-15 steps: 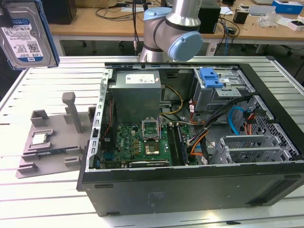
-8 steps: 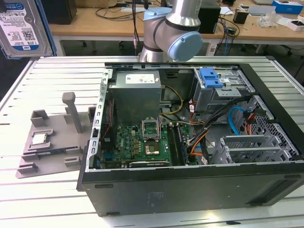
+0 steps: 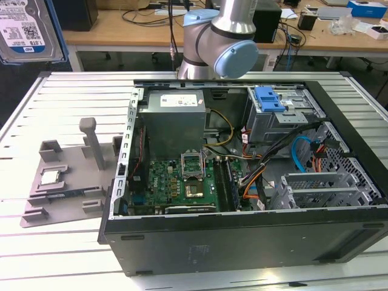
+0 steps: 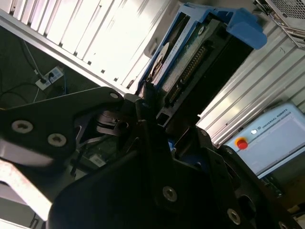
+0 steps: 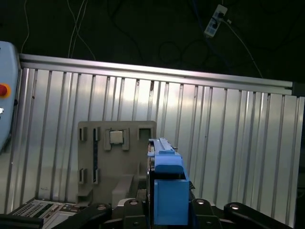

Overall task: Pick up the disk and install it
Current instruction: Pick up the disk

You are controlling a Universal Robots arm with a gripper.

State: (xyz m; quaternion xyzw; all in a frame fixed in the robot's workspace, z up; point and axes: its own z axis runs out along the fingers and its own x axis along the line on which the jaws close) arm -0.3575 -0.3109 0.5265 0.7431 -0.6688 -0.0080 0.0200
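The disk (image 3: 27, 30) hangs high at the exterior view's far left, well above the table, its white-and-blue label facing the camera inside a blue carrier bracket. In the first wrist view the disk (image 5: 167, 186) shows edge-on, standing upright between the black fingers of my gripper (image 5: 167, 212). The second wrist view shows the disk (image 4: 190, 62) from its connector end, with my gripper (image 4: 157, 119) shut on its near end. Below it lie the slatted table and the grey fixture.
An open computer case (image 3: 151, 242) lies on the slatted aluminium table (image 3: 60, 254), with a blue caddy (image 3: 270, 98) in its drive bay at the back. A grey fixture (image 3: 66, 176) left of the case holds a small silver chip (image 3: 50, 177). The arm's base (image 3: 218, 42) stands behind the case.
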